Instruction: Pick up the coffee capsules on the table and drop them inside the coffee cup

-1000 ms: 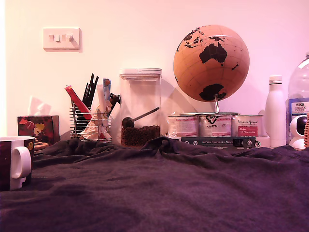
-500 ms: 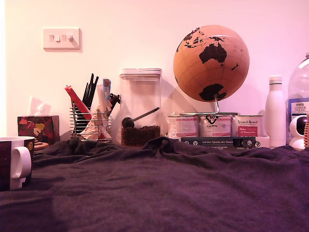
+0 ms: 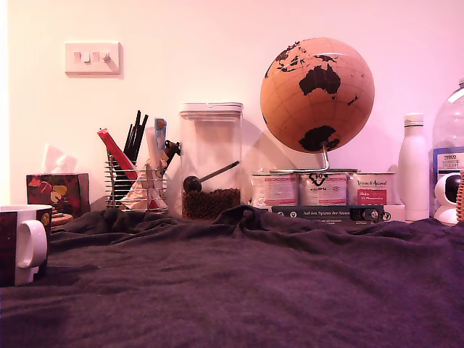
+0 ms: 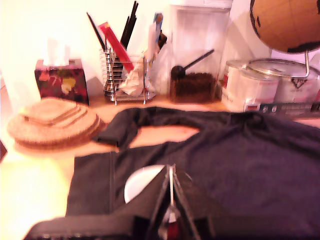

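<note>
Exterior view unchanged over the last second: coffee cup [image 3: 22, 243] at that view's left edge on the table [image 3: 254, 290]; no capsule visible. Gripper [image 4: 170, 176] closed, jaws meeting over a white disc [image 4: 140, 184], probably the cup's mouth, so a drop is near or done.

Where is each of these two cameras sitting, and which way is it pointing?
Exterior view: low, near cloth level, facing the back wall across the table; the coffee cup stands at its left edge; no part of the robot shows.
Wrist view: on the arm, higher, tilted down over the cloth toward the same wall; its own gripper shows, jaws together.
Shared: the bean canister, utensil holder, tissue box, globe.
</note>
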You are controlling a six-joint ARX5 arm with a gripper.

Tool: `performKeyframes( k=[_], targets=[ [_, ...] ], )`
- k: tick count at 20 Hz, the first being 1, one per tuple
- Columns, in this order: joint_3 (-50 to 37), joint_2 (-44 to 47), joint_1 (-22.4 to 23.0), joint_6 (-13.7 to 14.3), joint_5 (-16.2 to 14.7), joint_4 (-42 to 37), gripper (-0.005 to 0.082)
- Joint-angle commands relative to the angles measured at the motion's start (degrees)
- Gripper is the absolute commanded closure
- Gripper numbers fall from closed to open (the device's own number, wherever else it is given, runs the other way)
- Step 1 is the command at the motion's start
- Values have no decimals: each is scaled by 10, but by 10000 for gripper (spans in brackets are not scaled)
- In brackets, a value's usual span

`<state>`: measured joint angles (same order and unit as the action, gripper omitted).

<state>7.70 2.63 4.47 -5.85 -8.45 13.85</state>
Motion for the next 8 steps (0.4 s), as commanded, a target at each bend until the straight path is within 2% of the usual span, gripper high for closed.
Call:
performKeyframes(
  k=[1,4,8],
  targets=[
    [-17,-20,1,-2,9,14,793],
    [-17,-34,1,-2,23,38,793],
    [-17,-34,1,-1,23,40,793]
  ],
)
